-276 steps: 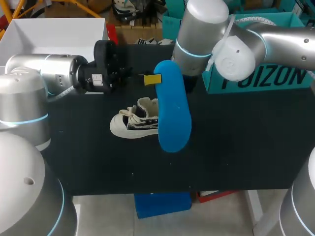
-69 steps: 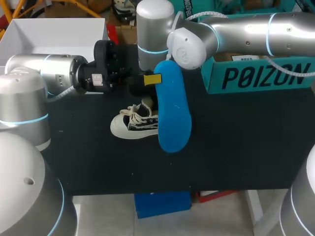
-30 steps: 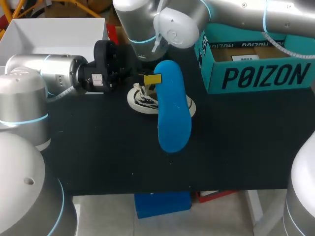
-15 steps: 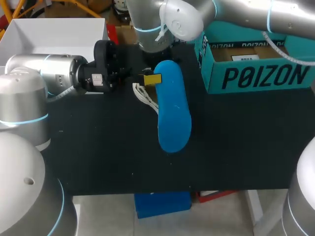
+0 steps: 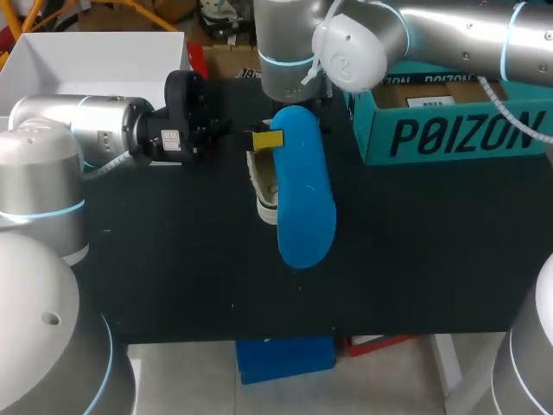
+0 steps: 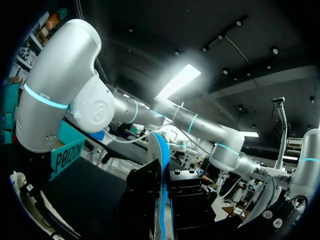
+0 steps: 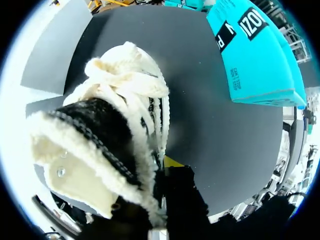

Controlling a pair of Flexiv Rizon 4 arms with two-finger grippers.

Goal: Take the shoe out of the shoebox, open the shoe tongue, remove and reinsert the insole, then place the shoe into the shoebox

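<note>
My right pincer (image 7: 164, 172) pinches the shoe (image 5: 264, 186), left pincer (image 5: 270, 138) the removed insole (image 5: 305, 194); reinsertion and the two-o'clock shoebox (image 5: 449, 130) remain.

The left arm (image 5: 86, 130) is stretched level from the left side, and its pincer (image 5: 264, 138) is clamped on the edge of the blue insole (image 5: 304, 199). The right arm (image 5: 449, 35) is extended past the middle, its wrist (image 5: 289, 43) is pointed downward, and its pincer (image 7: 165, 170) is closed on the shoe (image 7: 100, 130).
</note>
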